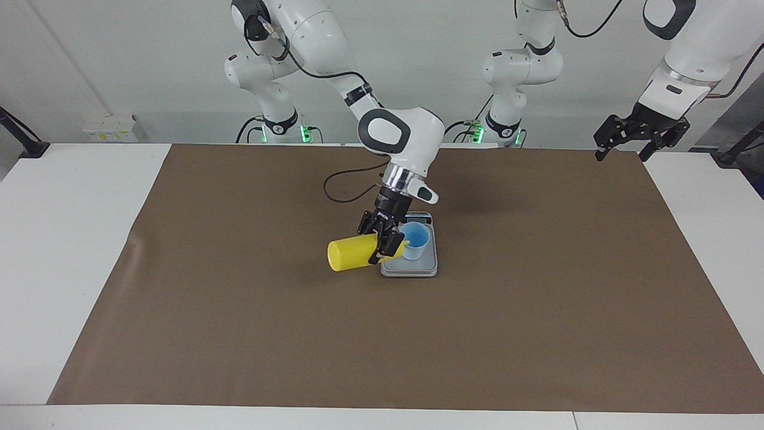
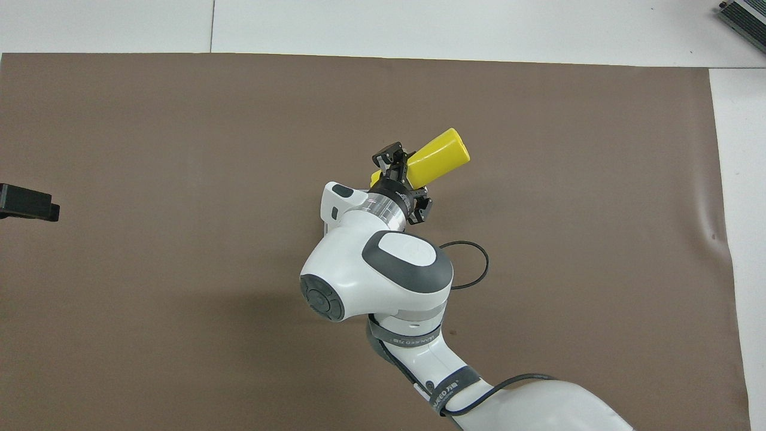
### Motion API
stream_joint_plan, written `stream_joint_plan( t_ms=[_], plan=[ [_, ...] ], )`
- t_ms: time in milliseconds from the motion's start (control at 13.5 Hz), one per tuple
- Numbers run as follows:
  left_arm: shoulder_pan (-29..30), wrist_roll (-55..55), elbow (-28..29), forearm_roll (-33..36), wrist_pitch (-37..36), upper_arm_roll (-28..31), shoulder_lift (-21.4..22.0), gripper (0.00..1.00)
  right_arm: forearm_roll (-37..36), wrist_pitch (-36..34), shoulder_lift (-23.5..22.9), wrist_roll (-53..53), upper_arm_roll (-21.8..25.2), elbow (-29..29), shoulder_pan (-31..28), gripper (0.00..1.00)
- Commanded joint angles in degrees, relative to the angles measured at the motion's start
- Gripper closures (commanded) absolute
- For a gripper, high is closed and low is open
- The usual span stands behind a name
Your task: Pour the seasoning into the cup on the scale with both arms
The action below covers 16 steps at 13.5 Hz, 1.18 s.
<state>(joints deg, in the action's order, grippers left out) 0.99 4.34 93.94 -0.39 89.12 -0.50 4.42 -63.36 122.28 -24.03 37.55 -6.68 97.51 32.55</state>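
While mid-mat, scale [image 1: 409,267] unhemmed.

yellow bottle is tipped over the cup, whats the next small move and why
Probably tilt a touch more, or give a gentle squeeze. The right gripper is shut on the yellow bottle, which lies about level with its nozzle end at the rim of the cup on the scale. No seasoning can be seen coming out. The left gripper waits open, raised near the table's end.
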Motion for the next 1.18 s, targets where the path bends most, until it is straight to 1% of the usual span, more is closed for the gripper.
stream_joint_plan(
  t_ms=[0, 296, 517, 665, 961, 1109],
  plan=[
    [0.50, -0.39, 1.68, -0.57, -0.26, -0.29, 1.73, 0.00, -2.03, 0.94, 0.82, -1.43, -0.18, 0.13, -0.73, 1.00],
    [0.50, -0.39, 1.68, -0.57, -0.26, -0.29, 1.73, 0.00, -1.07, 2.35, 2.14, -0.91, -0.27, 0.13, -1.87, 1.00],
    [0.50, -0.47, 1.68, -0.57, -0.26, -0.29, 1.73, 0.00, 3.75, 2.35, 4.16, -0.73, -0.27, 0.22, -3.11, 1.00],
    [0.50, -0.38, 1.68, -0.57, -0.26, -0.29, 1.73, 0.00, 8.31, 2.35, 5.83, -0.64, -0.27, 0.22, -4.33, 1.00],
    [0.50, -0.47, 1.68, -0.57, -0.34, -0.29, 1.73, 0.00, 23.33, 1.21, 8.64, -0.38, -0.18, 0.48, -8.37, 1.00],
    [0.50, -0.47, 1.68, -0.57, -0.35, -0.29, 1.73, 0.00, 26.78, 1.04, 10.13, 2.94, -0.27, 0.75, -10.30, 1.00]
  ],
)
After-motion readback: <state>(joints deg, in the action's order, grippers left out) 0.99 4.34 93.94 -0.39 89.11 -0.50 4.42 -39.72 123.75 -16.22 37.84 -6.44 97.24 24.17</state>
